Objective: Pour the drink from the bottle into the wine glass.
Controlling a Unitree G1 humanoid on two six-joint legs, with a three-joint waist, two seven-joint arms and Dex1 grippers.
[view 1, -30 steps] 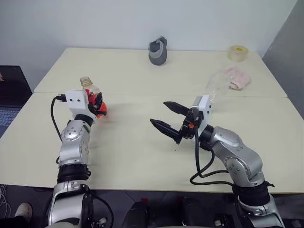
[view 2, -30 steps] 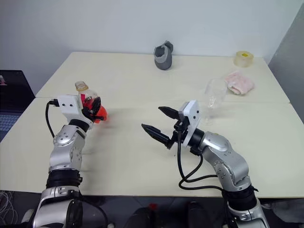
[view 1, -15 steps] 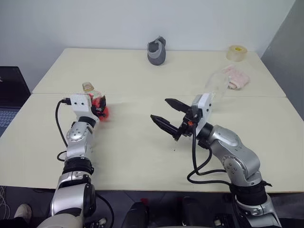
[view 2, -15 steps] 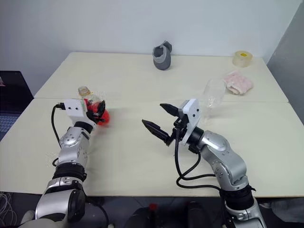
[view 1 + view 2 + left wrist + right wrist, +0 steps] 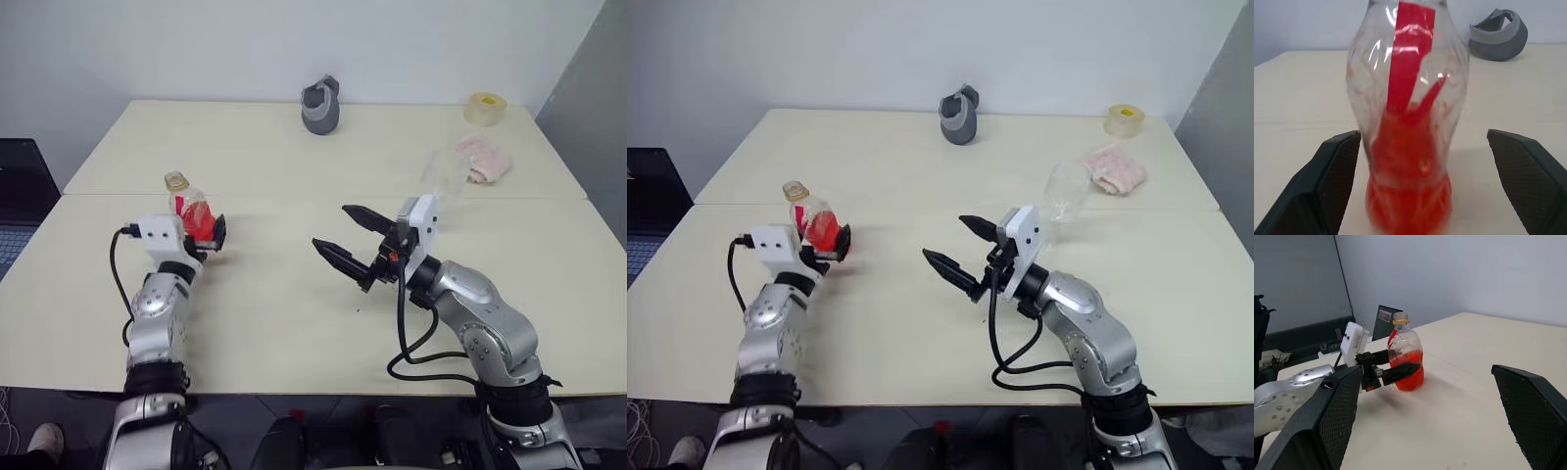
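Cream table (image 5: 294,323) against a pale wall. Bottle (image 5: 817,223) stands upright on the robot's left side of it, uncapped, red drink (image 5: 1408,196) in its lower part. Left gripper (image 5: 828,240) straddles the bottle, fingers spread and clear of it. Right gripper (image 5: 345,237) hovers mid-table, fingers spread, empty. Wine glass (image 5: 1066,196) stands just behind the right gripper. Grey jug-like object (image 5: 320,105), tape roll (image 5: 487,109) and pink cloth (image 5: 482,161) sit at the far side.

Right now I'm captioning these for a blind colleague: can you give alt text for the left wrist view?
A clear plastic bottle, its lower part holding red drink, stands upright on a cream table between the left gripper's two open black fingers, which are apart from it. A grey jug-like object sits behind.
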